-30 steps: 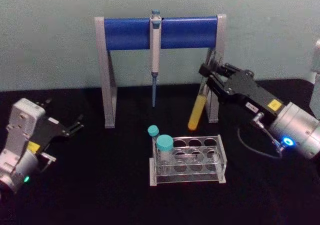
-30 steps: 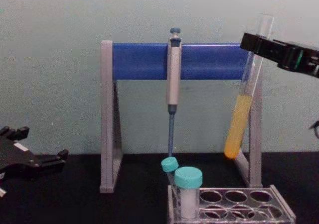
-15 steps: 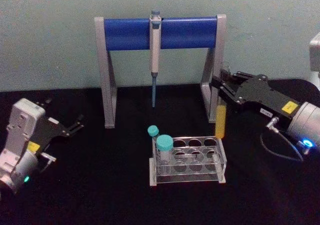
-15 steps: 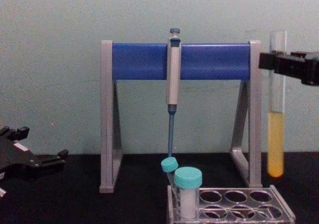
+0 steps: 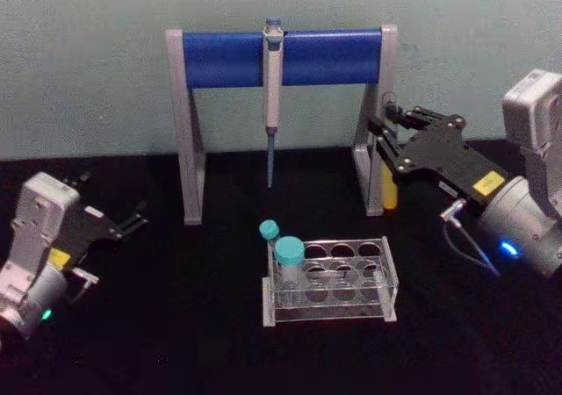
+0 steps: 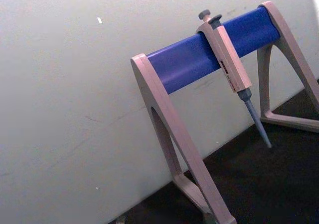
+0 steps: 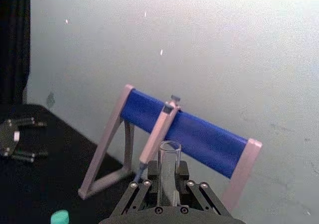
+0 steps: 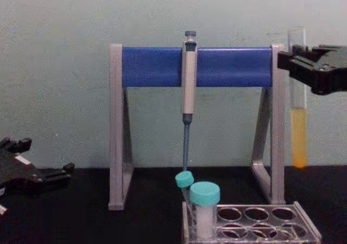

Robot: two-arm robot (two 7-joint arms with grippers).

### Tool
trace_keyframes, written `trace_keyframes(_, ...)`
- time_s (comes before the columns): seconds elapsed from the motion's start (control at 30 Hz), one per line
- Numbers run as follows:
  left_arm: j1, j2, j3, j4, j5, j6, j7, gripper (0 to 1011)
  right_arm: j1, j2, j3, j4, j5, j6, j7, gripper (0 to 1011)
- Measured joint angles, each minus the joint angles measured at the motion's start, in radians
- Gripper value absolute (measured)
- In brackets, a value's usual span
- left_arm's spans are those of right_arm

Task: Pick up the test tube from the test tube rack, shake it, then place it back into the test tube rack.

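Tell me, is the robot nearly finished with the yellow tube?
Partly. Done: the test tube is out of the test tube rack. In hand: the right tool holds it upright in the air. Left: perhaps shaking, then back into a hole. The left tool sits idle at the left.

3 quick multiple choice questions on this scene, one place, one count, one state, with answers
1. Where is the test tube? A. in the test tube rack B. in the air, held by the right gripper C. lying on the table
2. How many teal-capped tubes stand in the rack? A. one B. two C. four
3. How is the held tube oriented? A. upright B. horizontal C. mouth down
1 B: the jaws clamp it, raised clear of the rack. 2 B: two teal caps at the rack's left end. 3 A: yellow liquid at the bottom, mouth up. The left gripper sits parked at left.
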Motion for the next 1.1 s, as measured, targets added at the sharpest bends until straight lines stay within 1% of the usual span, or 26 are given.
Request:
trace_keyframes(0.03, 0.000, 0.000, 0.000, 0.000, 0.000, 0.000, 0.000, 1001, 0.002, -0.018, -0.002, 0.011, -0.001, -0.019, 0.000, 235)
trace_keyframes(0.07, 0.000, 0.000, 0.000, 0.000, 0.000, 0.000, 0.000, 1001, 0.002, -0.018, -0.002, 0.011, -0.001, -0.019, 0.000, 235)
trace_keyframes(0.1, 0.000, 0.000, 0.000, 0.000, 0.000, 0.000, 0.000, 1001, 0.004, -0.035, -0.002, 0.022, -0.001, -0.038, 0.004, 235)
trace_keyframes(0.17, 0.000, 0.000, 0.000, 0.000, 0.000, 0.000, 0.000, 1001, 0.007, -0.056, -0.002, 0.039, 0.014, -0.062, 0.023, 235)
trace_keyframes(0.2, 0.000, 0.000, 0.000, 0.000, 0.000, 0.000, 0.000, 1001, 0.007, -0.056, -0.002, 0.039, 0.014, -0.062, 0.023, 235)
trace_keyframes(0.27, 0.000, 0.000, 0.000, 0.000, 0.000, 0.000, 0.000, 1001, 0.011, -0.080, -0.002, 0.057, 0.048, -0.075, 0.062, 235)
trace_keyframes(0.4, 0.000, 0.000, 0.000, 0.000, 0.000, 0.000, 0.000, 1001, 0.015, -0.094, 0.000, 0.070, 0.088, -0.071, 0.106, 235)
trace_keyframes(0.43, 0.000, 0.000, 0.000, 0.000, 0.000, 0.000, 0.000, 1001, 0.017, -0.097, 0.001, 0.073, 0.108, -0.064, 0.126, 235)
trace_keyframes(0.5, 0.000, 0.000, 0.000, 0.000, 0.000, 0.000, 0.000, 1001, 0.018, -0.097, 0.002, 0.075, 0.129, -0.055, 0.146, 235)
trace_keyframes(0.57, 0.000, 0.000, 0.000, 0.000, 0.000, 0.000, 0.000, 1001, 0.020, -0.092, 0.002, 0.075, 0.161, -0.040, 0.177, 235)
trace_keyframes(0.6, 0.000, 0.000, 0.000, 0.000, 0.000, 0.000, 0.000, 1001, 0.021, -0.084, 0.002, 0.075, 0.188, -0.033, 0.203, 235)
trace_keyframes(0.67, 0.000, 0.000, 0.000, 0.000, 0.000, 0.000, 0.000, 1001, 0.021, -0.069, 0.003, 0.073, 0.223, -0.024, 0.234, 235)
trace_keyframes(0.77, 0.000, 0.000, 0.000, 0.000, 0.000, 0.000, 0.000, 1001, 0.019, -0.052, 0.006, 0.066, 0.250, -0.015, 0.254, 235)
trace_keyframes(0.8, 0.000, 0.000, 0.000, 0.000, 0.000, 0.000, 0.000, 1001, 0.015, -0.037, 0.008, 0.060, 0.266, -0.006, 0.266, 235)
trace_keyframes(0.93, 0.000, 0.000, 0.000, 0.000, 0.000, 0.000, 0.000, 1001, 0.011, -0.008, 0.010, 0.048, 0.283, 0.014, 0.275, 235)
trace_keyframes(1.0, 0.000, 0.000, 0.000, 0.000, 0.000, 0.000, 0.000, 1001, 0.007, 0.024, 0.011, 0.036, 0.290, 0.033, 0.276, 235)
trace_keyframes(1.1, 0.000, 0.000, 0.000, 0.000, 0.000, 0.000, 0.000, 1001, 0.004, 0.044, 0.011, 0.030, 0.292, 0.041, 0.274, 235)
